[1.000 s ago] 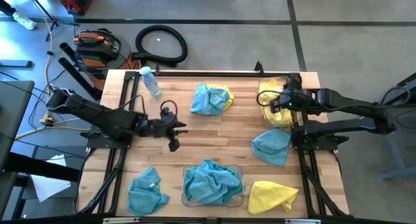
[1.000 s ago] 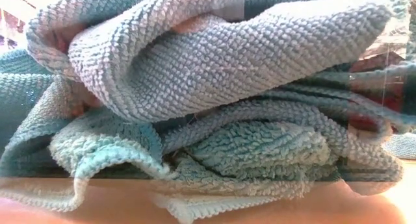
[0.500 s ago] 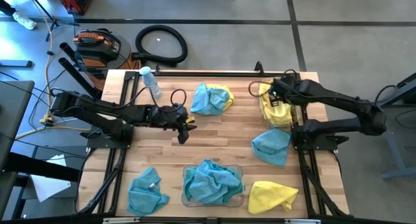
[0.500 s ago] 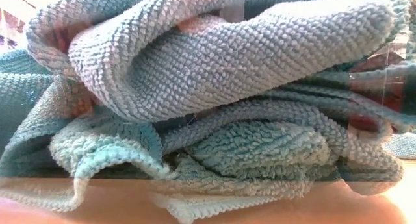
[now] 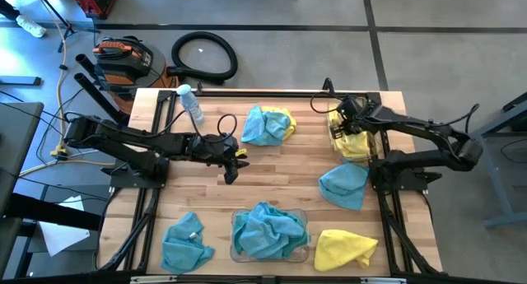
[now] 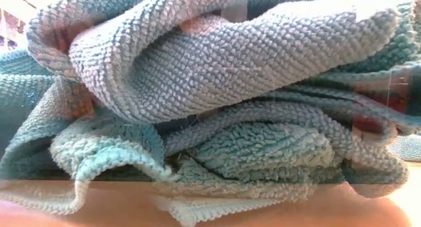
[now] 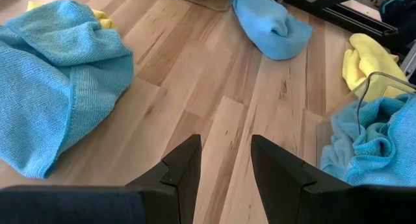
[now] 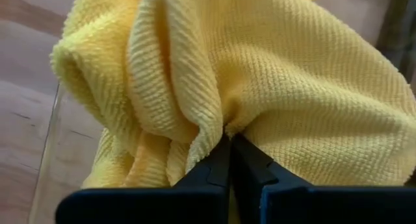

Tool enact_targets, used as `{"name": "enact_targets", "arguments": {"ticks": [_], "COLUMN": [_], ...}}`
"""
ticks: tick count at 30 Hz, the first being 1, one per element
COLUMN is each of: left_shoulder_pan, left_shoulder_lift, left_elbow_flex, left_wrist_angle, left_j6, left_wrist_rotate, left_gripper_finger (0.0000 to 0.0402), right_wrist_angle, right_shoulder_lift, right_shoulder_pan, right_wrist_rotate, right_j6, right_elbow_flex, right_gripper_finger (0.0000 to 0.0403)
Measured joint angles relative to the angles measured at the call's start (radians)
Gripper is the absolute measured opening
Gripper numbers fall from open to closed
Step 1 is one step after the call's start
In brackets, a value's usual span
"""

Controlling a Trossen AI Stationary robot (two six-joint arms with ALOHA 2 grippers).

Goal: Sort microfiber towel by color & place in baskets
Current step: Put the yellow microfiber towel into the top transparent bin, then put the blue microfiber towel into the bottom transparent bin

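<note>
Yellow towel sits pinched in your right hand over the far basket; release off-centre and it drapes the rim. Left hand hovers, fingers apart.

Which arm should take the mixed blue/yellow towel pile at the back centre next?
Left. Its open gripper hangs empty beside the mixed teal-and-yellow cloth pile, while the right gripper is shut on a yellow microfiber cloth over the clear plastic bin.
</note>
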Motion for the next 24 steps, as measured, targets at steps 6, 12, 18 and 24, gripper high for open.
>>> {"name": "enact_targets", "arguments": {"ticks": [6, 12, 18, 24], "left_shoulder_pan": [0.0, 0.0, 0.003, 0.006], "left_shoulder_lift": [0.0, 0.0, 0.0, 0.0], "left_elbow_flex": [0.0, 0.0, 0.0, 0.0], "left_wrist_angle": [-0.001, -0.007, -0.006, -0.004], "left_j6": [0.0, 0.007, 0.011, 0.019], "left_wrist_rotate": [0.0, 0.0, -0.029, -0.091], "left_gripper_finger": [0.0124, 0.0124, 0.0124, 0.0124], "right_wrist_angle": [-0.071, -0.19, -0.33, -0.352], "right_shoulder_lift": [-0.023, -0.111, -0.225, -0.396], "right_shoulder_pan": [0.0, 0.0, 0.001, 0.08], "right_wrist_rotate": [-0.036, -0.051, -0.052, -0.059], "right_j6": [-0.025, -0.024, -0.016, 0.083], "right_elbow_flex": [0.046, 0.127, 0.219, 0.229], "right_gripper_finger": [0.0055, 0.0119, 0.0134, 0.0133]}}
